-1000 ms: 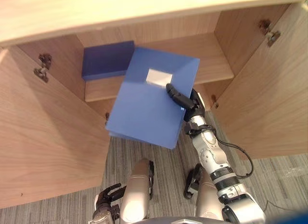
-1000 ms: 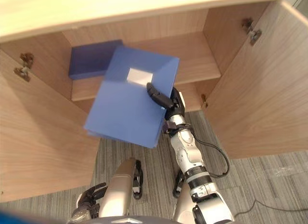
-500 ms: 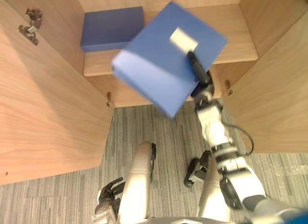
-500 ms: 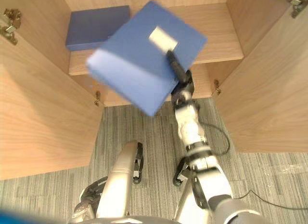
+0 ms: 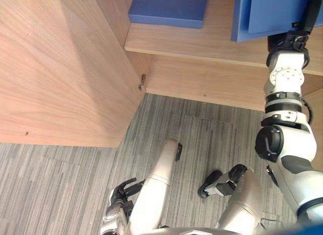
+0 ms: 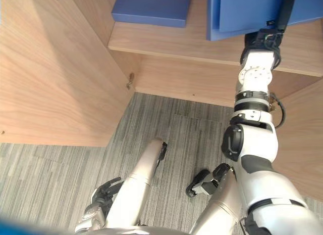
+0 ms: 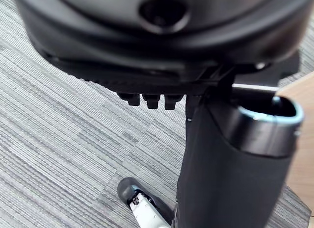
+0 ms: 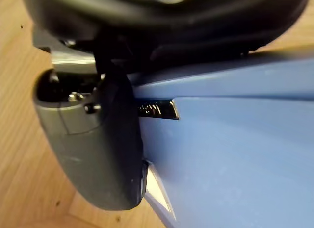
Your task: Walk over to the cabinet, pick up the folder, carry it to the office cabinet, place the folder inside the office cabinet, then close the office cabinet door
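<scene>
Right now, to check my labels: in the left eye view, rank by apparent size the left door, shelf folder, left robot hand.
Left door
shelf folder, cropped by the frame
left robot hand, smallest

We see soft, even indoor light coming from above. The open cabinet door [image 5: 60, 68] is bright, and the panel under the shelf [image 5: 202, 43] sits in mild shade. The folder [image 5: 272, 12] pinched in the right hand [image 5: 308, 15] is paler on its face than on its side edge. Beside the thumb [image 8: 93, 154], a metal clip [image 8: 157, 110] catches a small glint. The carpet [image 5: 60, 184] around the left hand's [image 5: 122, 193] relaxed fingers is evenly lit.
</scene>
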### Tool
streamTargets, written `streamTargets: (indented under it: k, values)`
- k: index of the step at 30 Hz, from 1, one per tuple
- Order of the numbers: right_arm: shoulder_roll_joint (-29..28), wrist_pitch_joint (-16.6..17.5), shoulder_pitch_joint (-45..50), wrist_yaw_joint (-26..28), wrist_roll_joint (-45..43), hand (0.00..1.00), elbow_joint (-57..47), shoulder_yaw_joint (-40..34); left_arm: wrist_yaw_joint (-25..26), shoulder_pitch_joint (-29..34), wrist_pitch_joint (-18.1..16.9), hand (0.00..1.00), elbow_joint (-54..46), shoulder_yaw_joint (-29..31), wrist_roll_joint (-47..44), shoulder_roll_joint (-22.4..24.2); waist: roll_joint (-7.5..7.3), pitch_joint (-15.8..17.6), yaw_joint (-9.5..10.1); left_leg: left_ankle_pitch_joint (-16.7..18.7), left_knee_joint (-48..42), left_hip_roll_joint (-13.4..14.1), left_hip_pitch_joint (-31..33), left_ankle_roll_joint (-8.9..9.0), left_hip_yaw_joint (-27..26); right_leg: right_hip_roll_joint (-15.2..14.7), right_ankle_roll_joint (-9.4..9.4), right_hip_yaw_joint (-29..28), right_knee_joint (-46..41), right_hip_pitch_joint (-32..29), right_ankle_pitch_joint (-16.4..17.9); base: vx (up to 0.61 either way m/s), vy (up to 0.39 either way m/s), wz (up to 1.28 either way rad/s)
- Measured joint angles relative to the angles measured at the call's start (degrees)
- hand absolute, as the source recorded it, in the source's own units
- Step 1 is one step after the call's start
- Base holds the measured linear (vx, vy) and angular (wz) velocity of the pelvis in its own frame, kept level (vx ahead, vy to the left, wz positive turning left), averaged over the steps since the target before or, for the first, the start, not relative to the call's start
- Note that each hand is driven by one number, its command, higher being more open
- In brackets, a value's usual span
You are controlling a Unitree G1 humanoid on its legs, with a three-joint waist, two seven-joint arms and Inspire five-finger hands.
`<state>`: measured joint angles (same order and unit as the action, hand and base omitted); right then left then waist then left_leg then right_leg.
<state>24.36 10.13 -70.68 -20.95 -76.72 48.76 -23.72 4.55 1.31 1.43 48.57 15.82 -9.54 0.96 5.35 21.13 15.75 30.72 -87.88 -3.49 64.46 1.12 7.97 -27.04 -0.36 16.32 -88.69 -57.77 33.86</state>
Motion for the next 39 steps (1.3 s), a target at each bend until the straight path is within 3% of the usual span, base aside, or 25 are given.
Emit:
streamTargets:
  k: [6,7,12,13,19,25,31,39]
  values:
    - [4.0,-0.4,-0.2,-2.8,-2.9,0.0,3.8,-0.1,0.0,0.6,0.1,1.0,-2.4,-3.0,0.0,-0.1,0.9,-0.1,1.51,-0.6,-1.7,-0.5,4.4,1.5,1.2,-0.9,-1.64,0.7,-3.0,-4.0,1.2,0.01,-0.073,0.09]
    - [5.6,-0.3,-0.2,-3.2,-4.6,0.0,4.5,-0.1,0.0,0.6,0.1,1.0,-2.8,-3.7,0.0,-0.1,1.58,0.2,1.77,-0.7,-2.5,-0.7,5.4,1.7,1.7,-1.1,-1.78,1.0,-3.9,-4.7,1.6,-0.01,-0.067,0.11]
    - [10.2,1.8,-2.5,-4.7,-9.1,0.0,4.5,-0.7,0.1,2.2,0.0,1.0,-4.0,-3.9,0.0,-0.1,2.17,0.5,2.73,-1.1,-4.8,-1.0,9.6,2.64,1.9,-1.3,-2.93,0.2,-7.2,-9.5,2.2,-0.01,-0.071,0.02]
    - [10.7,1.9,-2.8,-4.7,-8.9,1.0,4.5,-0.6,0.1,2.3,0.0,1.0,-4.0,-3.9,-0.1,-0.2,2.22,0.6,2.74,-1.2,-4.8,-1.0,10.0,2.85,1.9,-1.3,-2.87,0.1,-7.4,-10.0,2.3,-0.01,-0.054,0.0]
    - [13.8,1.9,-5.1,-5.9,-7.7,1.0,4.6,0.2,0.7,2.7,-0.1,1.0,-3.3,-3.6,-1.3,-0.3,2.31,2.0,2.47,-1.8,-5.2,-0.4,11.6,4.02,2.3,-0.9,-2.99,-0.2,-8.5,-12.3,2.5,-0.01,-0.066,-0.04]
    - [13.8,1.0,-6.4,-6.9,-0.7,1.0,4.6,2.0,1.9,2.6,-0.8,1.0,-3.3,-1.7,-4.0,0.5,1.48,2.7,1.93,-2.0,-4.6,0.2,11.5,4.42,2.2,-0.1,-3.37,-0.2,-8.2,-12.6,2.3,0.01,-0.062,-0.04]
    - [11.8,-3.4,-9.7,-7.5,16.4,1.0,4.5,4.3,3.5,2.1,-1.5,1.0,-3.3,1.7,-5.8,1.7,-0.2,3.7,1.37,-2.3,-2.3,1.4,9.1,5.01,2.2,1.1,-3.87,0.4,-5.9,-10.8,1.9,0.02,-0.062,-0.07]
    - [9.1,-7.4,-9.8,-3.8,20.5,1.0,4.9,9.0,3.8,1.6,-2.6,1.0,-2.6,2.8,-5.9,2.0,-0.85,4.1,0.19,-2.5,1.0,2.1,5.0,5.28,2.7,2.1,-4.04,2.0,-2.4,-6.2,1.5,0.04,-0.065,0.0]
